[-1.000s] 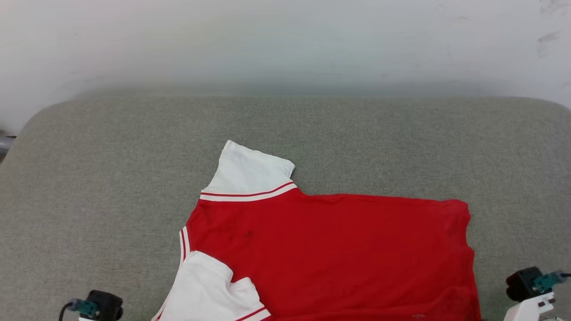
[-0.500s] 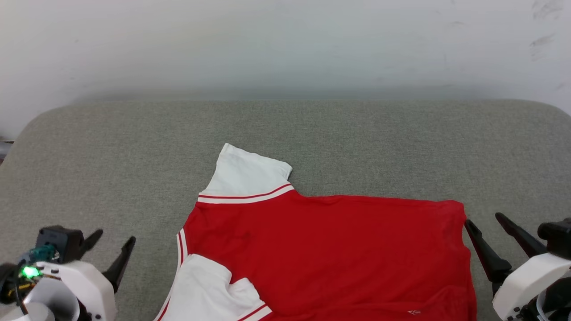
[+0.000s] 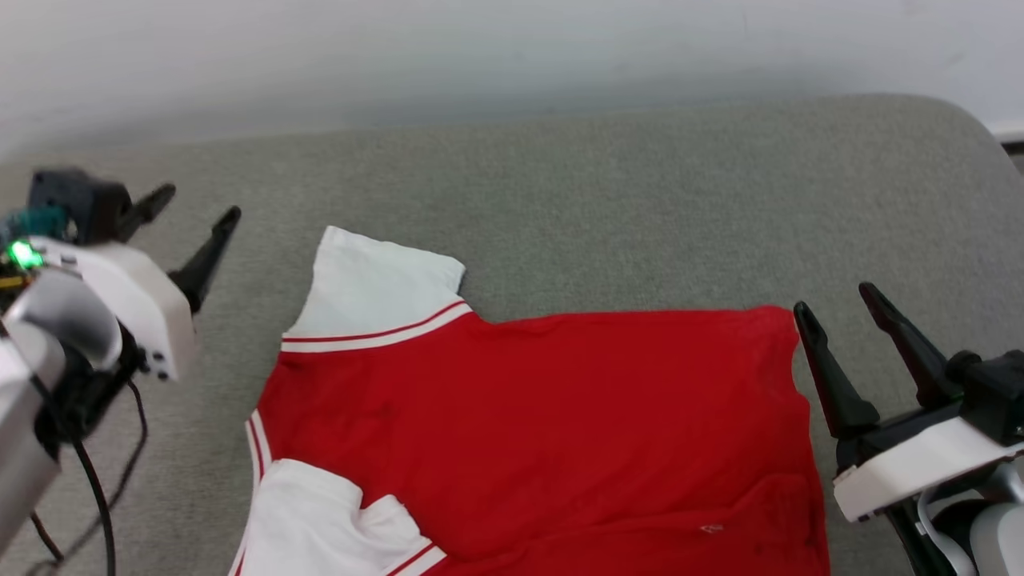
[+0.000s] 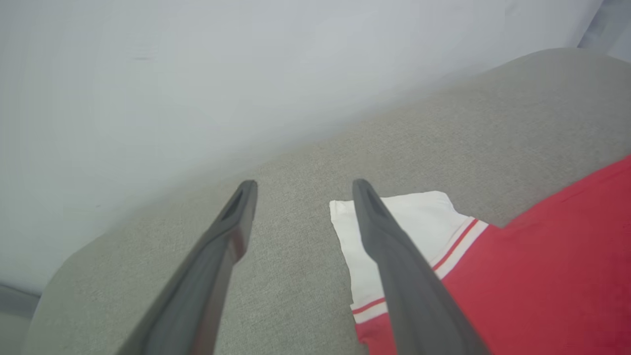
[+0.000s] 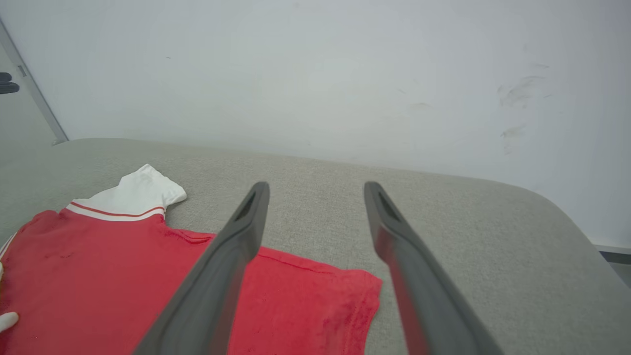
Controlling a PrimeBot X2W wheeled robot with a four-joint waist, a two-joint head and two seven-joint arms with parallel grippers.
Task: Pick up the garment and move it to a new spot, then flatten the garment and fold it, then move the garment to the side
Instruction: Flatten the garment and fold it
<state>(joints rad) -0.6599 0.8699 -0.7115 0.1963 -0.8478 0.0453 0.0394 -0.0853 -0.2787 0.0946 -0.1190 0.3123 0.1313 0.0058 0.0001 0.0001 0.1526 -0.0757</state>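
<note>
Left gripper [image 3: 198, 204]: jaws stand wide apart with nothing between them. It hangs over the grey upholstered surface [image 3: 608, 200], to the left of the garment [image 3: 544, 416] and apart from it. In the left wrist view one finger crosses in front of the far white sleeve [image 4: 424, 217]; the head view shows a clear gap of bare upholstery between that finger and the sleeve.

Right gripper [image 3: 834, 300]: jaws likewise wide apart, holding nothing. It stands at the garment's right edge, with its inner fingertip just beside the far corner of the hem. Whether that tip touches the cloth cannot be told.

Garment: lies spread on the grey surface, plain red side up, hem toward the right, shoulders toward the left. The far sleeve lies flat and points away from the robot. The near sleeve [image 3: 320, 520] is rumpled and partly folded over at the lower left. The garment's near edge runs off the bottom of the head view.

Count: one garment; two white sleeves with red-and-white striped trim; two grippers, two dark fingers on each. One green light [image 3: 20, 254] glows on the left wrist, and a dark cable [image 3: 96, 496] hangs below that wrist. A pale wall [image 3: 480, 56] stands behind the surface.
</note>
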